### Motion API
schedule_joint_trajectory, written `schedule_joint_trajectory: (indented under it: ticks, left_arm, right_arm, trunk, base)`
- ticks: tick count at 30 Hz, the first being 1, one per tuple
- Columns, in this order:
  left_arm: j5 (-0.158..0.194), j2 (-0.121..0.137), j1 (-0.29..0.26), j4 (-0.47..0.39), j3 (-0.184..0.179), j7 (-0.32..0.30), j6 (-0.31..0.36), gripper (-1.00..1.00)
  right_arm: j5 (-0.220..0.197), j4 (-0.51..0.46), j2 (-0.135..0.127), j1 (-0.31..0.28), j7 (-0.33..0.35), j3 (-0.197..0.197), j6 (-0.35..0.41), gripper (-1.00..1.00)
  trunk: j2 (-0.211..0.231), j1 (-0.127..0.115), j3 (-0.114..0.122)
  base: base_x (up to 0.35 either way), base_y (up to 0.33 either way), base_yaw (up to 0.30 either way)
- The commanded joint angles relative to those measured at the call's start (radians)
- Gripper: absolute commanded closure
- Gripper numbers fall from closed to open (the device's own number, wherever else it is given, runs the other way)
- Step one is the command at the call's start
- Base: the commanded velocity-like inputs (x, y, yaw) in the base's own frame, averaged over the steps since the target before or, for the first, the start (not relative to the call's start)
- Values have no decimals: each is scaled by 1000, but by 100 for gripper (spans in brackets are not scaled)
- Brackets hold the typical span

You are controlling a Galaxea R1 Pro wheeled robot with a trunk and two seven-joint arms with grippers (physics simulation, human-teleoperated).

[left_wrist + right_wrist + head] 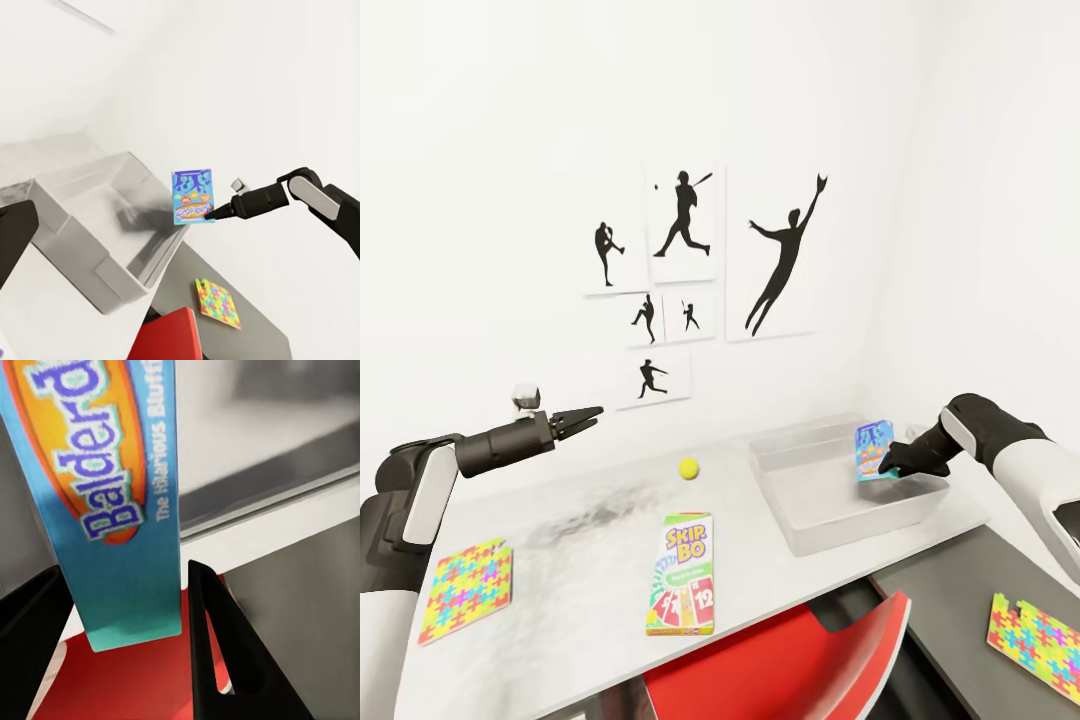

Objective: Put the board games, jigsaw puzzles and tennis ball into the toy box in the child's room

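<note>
Head view has the right gripper (887, 466) pinching the Balderdash box (874, 449) upright over the clear toy box (845, 505) on the bench (580, 570), while the left gripper (588, 413) hovers pressed together to the left of the tennis ball (689, 468).

Open toy box (830, 510) top; red chair (800, 660) below

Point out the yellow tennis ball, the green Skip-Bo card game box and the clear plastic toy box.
Yellow tennis ball (689, 468): head view, centre of the ball.
Green Skip-Bo card game box (681, 573): head view, middle of its top face.
Clear plastic toy box (860, 519): head view, its near wall.
</note>
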Motion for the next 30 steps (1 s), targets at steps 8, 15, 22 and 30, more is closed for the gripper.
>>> schedule_joint_trajectory:
  ticks: [8, 15, 22, 30]
  left_arm:
    - [-2, 0, -1, 0, 1, -5, 4, -100]
    - [-3, 0, -1, 0, 1, -5, 4, -100]
    - [-3, 0, -1, 0, 1, -5, 4, -100]
    - [-4, 0, -1, 0, 1, -5, 4, -100]
  right_arm:
    - [2, -3, 6, -1, 0, 10, 3, 100]
    - [2, -3, 3, -1, 0, 8, 3, 100]
    - [4, -3, 4, -1, 0, 8, 3, 100]
    - [-4, -3, -1, -1, 0, 8, 3, 100]
  trunk:
    - [-58, 31, -27]
    - [-107, 58, -49]
    - [-156, 85, -71]
    - [-170, 92, -77]
  base:
    - [0, 0, 0]
    - [0, 0, 0]
    - [0, 0, 0]
    - [0, 0, 0]
